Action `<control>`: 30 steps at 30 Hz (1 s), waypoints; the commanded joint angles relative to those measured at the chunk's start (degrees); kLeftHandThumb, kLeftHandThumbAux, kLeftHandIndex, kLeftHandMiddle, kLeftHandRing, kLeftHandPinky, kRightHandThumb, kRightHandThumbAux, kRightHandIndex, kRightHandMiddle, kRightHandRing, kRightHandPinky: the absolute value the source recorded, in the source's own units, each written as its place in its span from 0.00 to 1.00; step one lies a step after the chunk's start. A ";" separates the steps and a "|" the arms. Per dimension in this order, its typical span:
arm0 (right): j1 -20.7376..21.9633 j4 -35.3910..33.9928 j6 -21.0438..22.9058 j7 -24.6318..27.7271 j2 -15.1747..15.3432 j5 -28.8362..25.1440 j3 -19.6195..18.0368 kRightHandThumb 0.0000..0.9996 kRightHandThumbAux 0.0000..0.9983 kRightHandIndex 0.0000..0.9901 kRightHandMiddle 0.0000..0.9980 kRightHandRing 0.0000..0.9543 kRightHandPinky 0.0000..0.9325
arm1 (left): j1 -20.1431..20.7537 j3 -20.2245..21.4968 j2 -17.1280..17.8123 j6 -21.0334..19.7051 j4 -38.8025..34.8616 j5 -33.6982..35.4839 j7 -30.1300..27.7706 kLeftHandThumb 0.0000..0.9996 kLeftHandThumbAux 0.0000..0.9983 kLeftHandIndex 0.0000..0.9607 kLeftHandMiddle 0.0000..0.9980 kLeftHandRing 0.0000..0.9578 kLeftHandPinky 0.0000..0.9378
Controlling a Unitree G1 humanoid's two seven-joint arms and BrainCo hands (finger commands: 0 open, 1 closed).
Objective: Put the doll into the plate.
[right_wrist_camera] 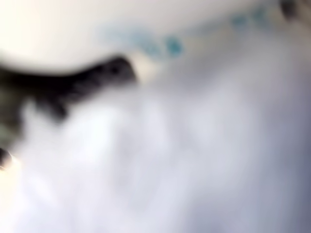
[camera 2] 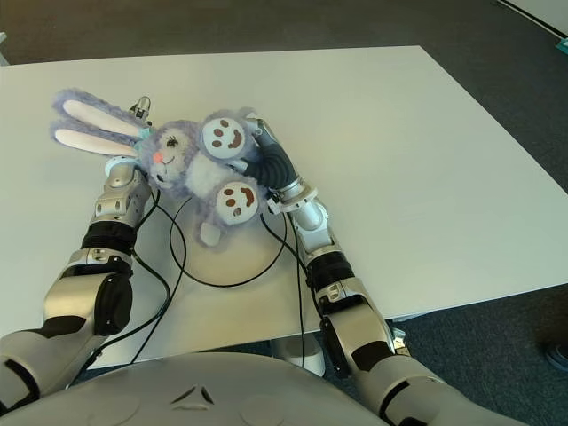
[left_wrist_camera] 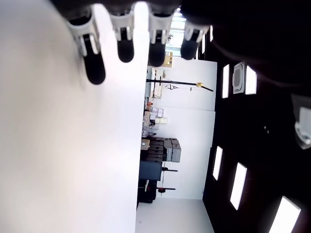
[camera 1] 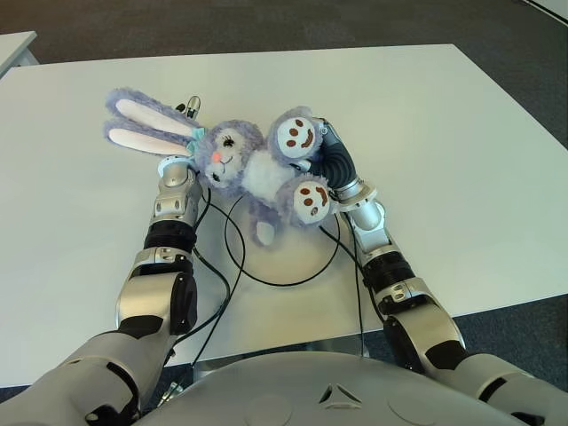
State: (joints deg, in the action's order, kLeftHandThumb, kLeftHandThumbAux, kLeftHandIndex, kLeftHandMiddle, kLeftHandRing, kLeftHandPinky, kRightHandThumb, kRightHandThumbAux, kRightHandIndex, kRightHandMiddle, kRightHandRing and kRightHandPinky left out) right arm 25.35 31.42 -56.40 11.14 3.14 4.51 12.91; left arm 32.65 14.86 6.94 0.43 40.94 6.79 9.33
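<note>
A purple plush bunny doll (camera 1: 253, 169) with long pink-lined ears and white soles with brown paw marks lies between my two hands, at the middle of the white table (camera 1: 444, 133). My right hand (camera 1: 335, 164) is pressed against the doll's legs with its fingers closed around them, and the right wrist view is filled with purple fur (right_wrist_camera: 184, 160). My left hand (camera 1: 177, 177) sits under the doll's head and ears. Its fingers (left_wrist_camera: 125, 46) are stretched out straight with nothing between them. No plate shows in any view.
Black cables (camera 1: 266, 275) loop across the table between my forearms. The table's near edge (camera 1: 293, 333) runs just in front of my body. A corner of another table (camera 1: 13, 44) shows at the far left, and dark carpet (camera 1: 266, 22) surrounds both.
</note>
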 commanded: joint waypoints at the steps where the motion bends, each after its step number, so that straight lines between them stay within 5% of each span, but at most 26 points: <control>1: -6.80 6.59 -0.02 0.39 -0.03 1.54 0.90 0.67 0.73 0.42 0.39 0.41 0.42 | -0.91 0.01 -0.35 -0.75 1.04 0.24 -0.03 0.00 0.40 0.00 0.10 0.07 0.00; 29: -5.76 8.82 -1.81 3.47 -0.57 -0.69 0.57 0.67 0.73 0.41 0.40 0.40 0.37 | -0.99 0.08 -0.40 -0.98 0.84 0.38 -0.14 0.00 0.40 0.00 0.10 0.07 0.00; 30: -5.73 8.84 -1.88 3.58 -0.59 -0.76 0.52 0.21 0.68 0.36 0.39 0.39 0.37 | -1.02 0.06 -0.42 -1.00 0.75 0.36 -0.14 0.00 0.40 0.00 0.10 0.07 0.00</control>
State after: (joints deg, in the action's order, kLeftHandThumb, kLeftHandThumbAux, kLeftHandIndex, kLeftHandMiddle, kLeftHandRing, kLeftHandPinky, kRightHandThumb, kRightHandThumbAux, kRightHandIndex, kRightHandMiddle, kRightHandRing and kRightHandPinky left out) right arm 26.71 34.35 -57.84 13.91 3.07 3.68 12.40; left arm 32.60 15.00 6.96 0.40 40.94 6.87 9.33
